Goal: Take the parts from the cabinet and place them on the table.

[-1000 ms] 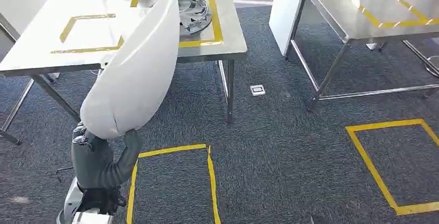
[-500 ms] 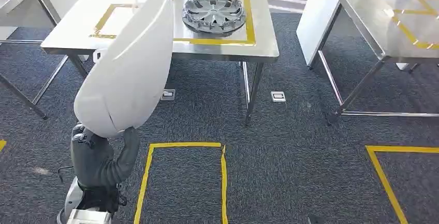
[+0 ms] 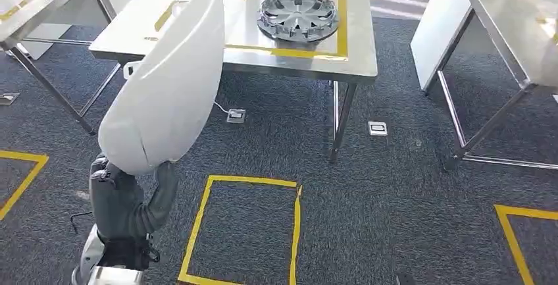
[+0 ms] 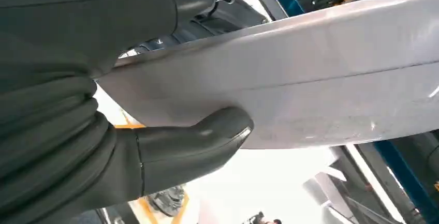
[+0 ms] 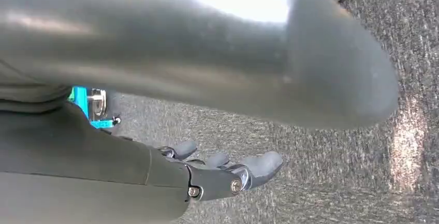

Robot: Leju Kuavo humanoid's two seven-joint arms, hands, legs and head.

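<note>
Grey carpet below; left hand [image 3: 125,196] gripping white panel [image 3: 168,81]; right hand [image 5: 228,175] empty, fingers apart.

Left hand [image 3: 125,199]: dark grey ribbed cover, matte, with a thick smooth grey thumb [image 4: 196,138]. Silver wrist section below it, near edge of head view, with a black band and a thin dark cable loop at its left. Right hand [image 5: 217,175]: glossy grey cover and thumb; darker slim fingers [image 5: 261,164] with small silver screws at their bases.
</note>
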